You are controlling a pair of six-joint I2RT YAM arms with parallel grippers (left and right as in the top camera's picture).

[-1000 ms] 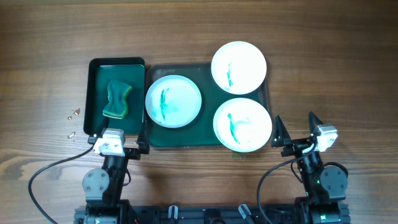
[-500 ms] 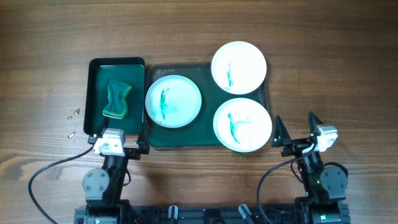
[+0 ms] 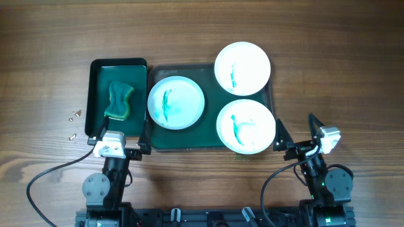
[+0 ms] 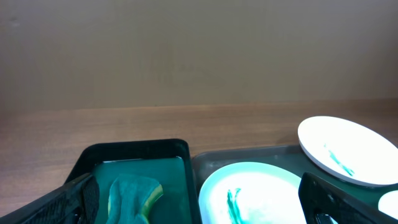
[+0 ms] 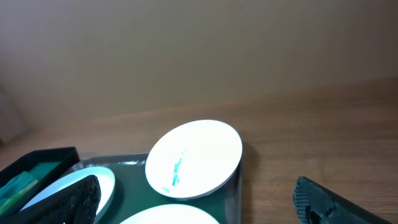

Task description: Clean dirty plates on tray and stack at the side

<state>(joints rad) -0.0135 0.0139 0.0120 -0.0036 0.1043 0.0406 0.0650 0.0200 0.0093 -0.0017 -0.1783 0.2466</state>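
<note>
Seen from overhead, the large dark green tray lies mid-tabletop and carries three smeared white plates. These are the left plate, the near plate by the tray's right near corner, and the far plate, which overhangs the far rim. A smaller tray sits against its left side and holds a green sponge. A few small metal bits lie on the wood further left. The left claw is released, its fingers spread at the near rim of the smaller tray. The right claw is also released, just right of the near plate. Bare wood runs along the far side and the whole right side. In the left wrist view, the two dark fingers frame the bottom corners. Between them are the sponge, the left plate and the far plate, while the near plate is only a sliver at the right edge. In the right wrist view the far plate is plain, tilted on the tray's rim. The near plate is cut off at the bottom, and the left plate is partly hidden behind a finger.
</note>
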